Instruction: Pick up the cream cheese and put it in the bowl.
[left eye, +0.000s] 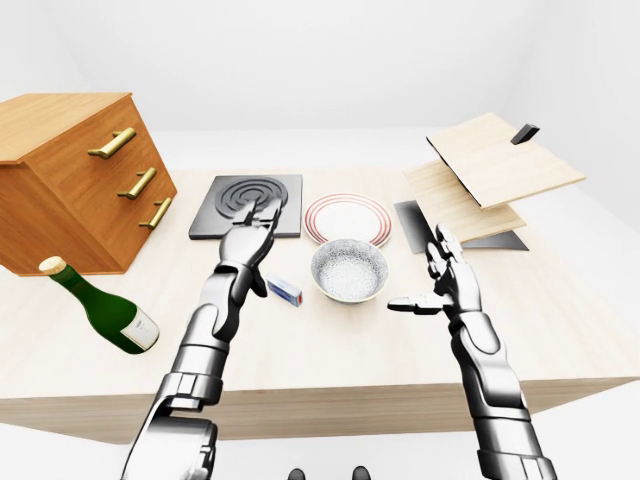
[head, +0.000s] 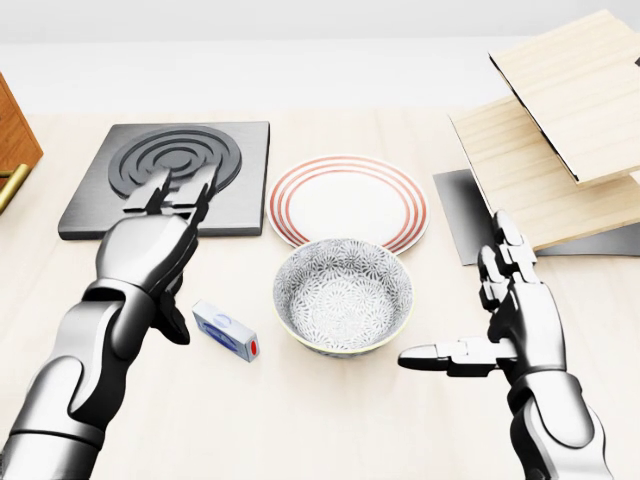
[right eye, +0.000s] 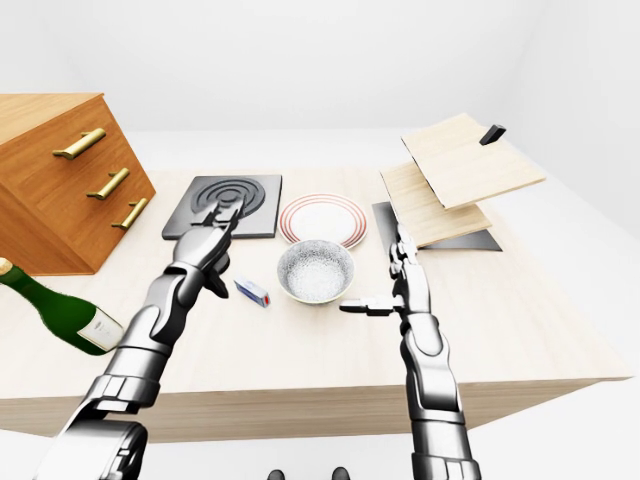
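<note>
Your left hand (head: 150, 245) hovers flat and unclenched above the table (head: 330, 430), fingers stretched toward 12 o'clock over the burner plate (head: 90, 195), gripping nothing. The cheese (head: 226, 330) lies just beside that hand at its 4 o'clock, apart from the fingers as far as the head view shows, so the hand seems poised ahead of a reach rather than in one. Your right hand (head: 505, 320) stands edge-up at the bowl's 3 o'clock, thumb pointing at the bowl (head: 343, 296), fingers loose and empty; it looks parked clear of the drop zone.

The cheese is a small, flat, pale blue-and-white box with a red end, lying on its broad face, angled from 10 to 4 o'clock, near the bowl's 9 o'clock side but not touching it. The grey speckled bowl sits upright and empty, its far rim meeting the red-ringed plate (head: 345, 195) at 12 o'clock. The pick is not yet made.
</note>
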